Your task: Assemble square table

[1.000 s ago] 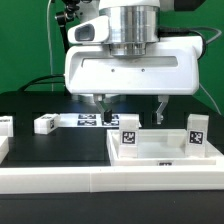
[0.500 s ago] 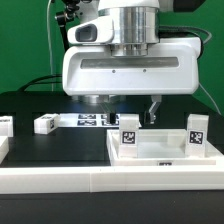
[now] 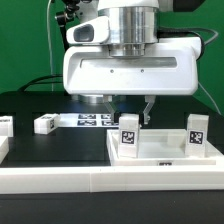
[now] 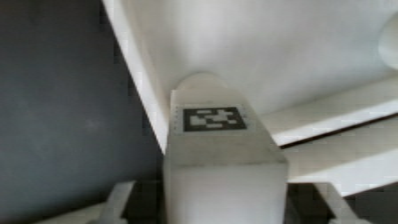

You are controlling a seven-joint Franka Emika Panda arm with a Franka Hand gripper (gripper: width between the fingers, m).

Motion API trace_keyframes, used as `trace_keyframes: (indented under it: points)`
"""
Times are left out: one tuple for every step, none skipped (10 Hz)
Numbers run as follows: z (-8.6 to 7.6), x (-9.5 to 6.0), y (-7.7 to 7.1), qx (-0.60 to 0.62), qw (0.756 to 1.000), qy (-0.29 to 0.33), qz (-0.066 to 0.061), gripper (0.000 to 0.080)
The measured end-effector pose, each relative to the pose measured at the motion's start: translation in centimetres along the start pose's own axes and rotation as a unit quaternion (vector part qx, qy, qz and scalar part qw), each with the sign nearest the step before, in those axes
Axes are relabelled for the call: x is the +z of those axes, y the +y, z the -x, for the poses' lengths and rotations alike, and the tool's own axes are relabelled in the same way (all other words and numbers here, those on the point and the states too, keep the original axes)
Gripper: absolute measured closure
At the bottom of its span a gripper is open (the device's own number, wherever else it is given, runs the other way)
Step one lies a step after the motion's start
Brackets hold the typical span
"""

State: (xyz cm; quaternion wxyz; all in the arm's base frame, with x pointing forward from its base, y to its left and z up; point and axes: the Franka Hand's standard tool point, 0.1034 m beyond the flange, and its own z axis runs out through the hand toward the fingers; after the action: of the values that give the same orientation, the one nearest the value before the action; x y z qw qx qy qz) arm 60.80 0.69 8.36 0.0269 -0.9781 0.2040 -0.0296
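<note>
In the exterior view, at the far left edge of the black counter (image 3: 30, 105), a cut-off white block (image 3: 4, 126) pokes into frame. Just to its right a loose leg (image 3: 45, 124) lies on its side. Further right and behind it, the marker board (image 3: 90, 120) lies flat.

At centre the gripper (image 3: 128, 110) hangs low under its broad white body, fingers partly closed. The finger toward the exterior view's right (image 3: 148, 108) is plain to see, and so is the other. Between and just below them an upright leg (image 3: 128, 137) stands on the square tabletop (image 3: 165, 152), tag facing the camera. The fingers have closed on it.

The wrist view looks down that same leg (image 4: 221, 150), with the tabletop's (image 4: 267, 50) rim behind it.

Near the tabletop's right side a second upright leg (image 3: 197, 133) stands well apart from the first.
</note>
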Motion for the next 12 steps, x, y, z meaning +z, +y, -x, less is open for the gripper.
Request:
trace_keyframes:
  points:
    - [0.09, 0.05, 0.14, 0.058, 0.998, 0.009, -0.005, 0.0512]
    - [0.19, 0.04, 0.11, 0.103, 0.995, 0.014, -0.005, 0.0512]
    - [0.21, 0.06, 0.14, 0.168, 0.986, 0.015, -0.005, 0.0512]
    - [0.24, 0.08, 0.16, 0.218, 0.976, 0.018, -0.005, 0.0512]
    - [0.26, 0.08, 0.17, 0.254, 0.967, 0.018, -0.005, 0.0511]
    - [0.25, 0.09, 0.22, 0.316, 0.948, 0.018, -0.006, 0.0511]
    - [0.28, 0.10, 0.24, 0.367, 0.930, 0.017, -0.008, 0.0511]
    - [0.30, 0.10, 0.24, 0.403, 0.915, 0.017, -0.008, 0.0511]
    - [0.34, 0.09, 0.23, 0.452, 0.892, 0.016, -0.009, 0.0511]
    - [0.34, 0.10, 0.24, 0.480, 0.877, 0.015, -0.010, 0.0511]
    - [0.31, 0.11, 0.29, 0.512, 0.859, 0.013, -0.013, 0.0511]
    - [0.17, 0.11, 0.30, 0.530, 0.848, 0.012, -0.019, 0.0511]
